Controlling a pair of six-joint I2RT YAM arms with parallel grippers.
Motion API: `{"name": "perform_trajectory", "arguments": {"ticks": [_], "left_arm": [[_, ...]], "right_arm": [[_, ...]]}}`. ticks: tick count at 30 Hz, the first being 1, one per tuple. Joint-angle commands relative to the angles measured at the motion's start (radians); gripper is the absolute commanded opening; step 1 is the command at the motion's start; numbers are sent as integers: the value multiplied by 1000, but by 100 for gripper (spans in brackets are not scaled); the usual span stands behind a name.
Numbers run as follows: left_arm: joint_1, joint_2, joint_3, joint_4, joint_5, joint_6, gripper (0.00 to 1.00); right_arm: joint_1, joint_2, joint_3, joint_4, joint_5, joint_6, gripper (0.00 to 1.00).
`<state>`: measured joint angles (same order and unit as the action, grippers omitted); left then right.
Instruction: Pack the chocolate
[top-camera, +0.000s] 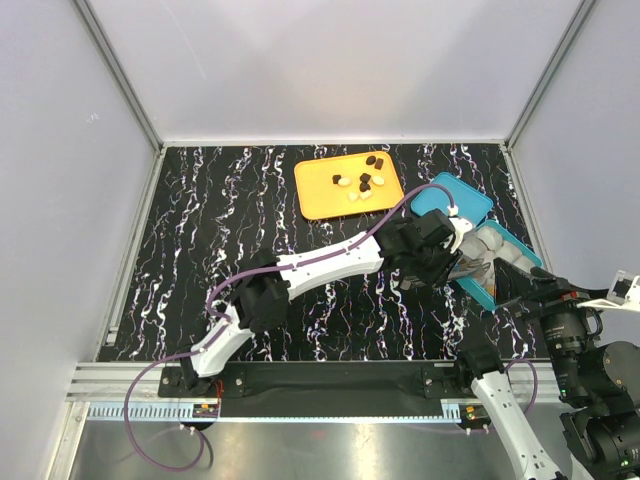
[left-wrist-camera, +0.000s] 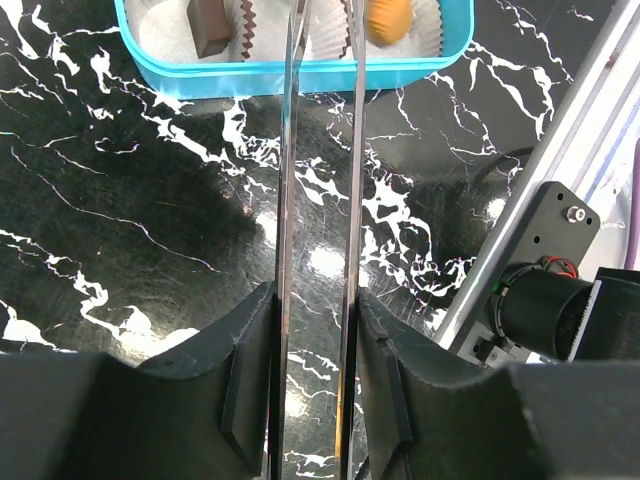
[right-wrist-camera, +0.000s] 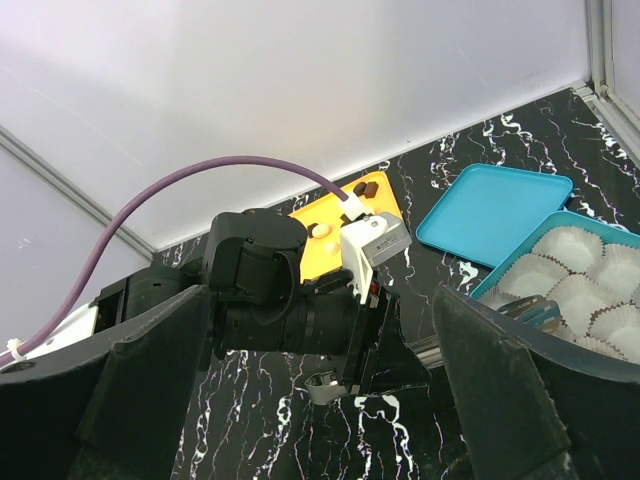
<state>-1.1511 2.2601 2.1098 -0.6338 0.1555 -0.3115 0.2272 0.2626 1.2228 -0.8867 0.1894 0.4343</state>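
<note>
Several small chocolate pieces (top-camera: 362, 182), dark brown and cream, lie on the orange tray (top-camera: 320, 195). My left gripper (top-camera: 470, 262) reaches over the teal box (top-camera: 520, 262), which is lined with white paper cups. In the left wrist view its two long metal blades (left-wrist-camera: 288, 150) stand a little apart, open, with nothing between them. Their tips are over the box (left-wrist-camera: 300, 75). A dark chocolate (left-wrist-camera: 210, 25) sits in one cup. A cream piece (left-wrist-camera: 388, 18) lies in another, just outside the right blade. My right gripper (right-wrist-camera: 320, 340) hangs wide open and empty by the table's near right corner.
The teal lid (top-camera: 460, 195) lies flat between the tray and the box. The left arm (top-camera: 330, 262) stretches diagonally across the black marbled table (top-camera: 220, 220). An aluminium rail (left-wrist-camera: 540, 190) and the right arm's base (left-wrist-camera: 560, 290) sit close to the box's near side.
</note>
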Motion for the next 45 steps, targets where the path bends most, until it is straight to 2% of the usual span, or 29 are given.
{"name": "perform_trajectory", "arguments": {"ticks": [1,14,17,20,26,33,40,45], "left_arm": [[1,-5,50,43,-23,17,39],[1,-117,45,39,-5,5,41],[4,-181,41,14,-57,2,41],[14,-258,-11,3,-111,-14,41],[53,-447,-241,6,-198,-66,40],[100,-646,-411,-98,-359,-67,41],[177,-821,-507,-144,-409,-66,43],[241,-879,-524,-147,-406,-57,44]], "right_arm": [[4,-3,0,20,-8,-3,100],[4,39,27,23,-2,6,100],[4,95,62,5,18,11,100],[4,162,90,-35,13,32,100],[4,257,115,-95,-38,43,100],[4,302,146,-185,-47,24,100],[4,291,60,-185,-99,63,100],[4,308,11,-213,-130,63,100]]}}
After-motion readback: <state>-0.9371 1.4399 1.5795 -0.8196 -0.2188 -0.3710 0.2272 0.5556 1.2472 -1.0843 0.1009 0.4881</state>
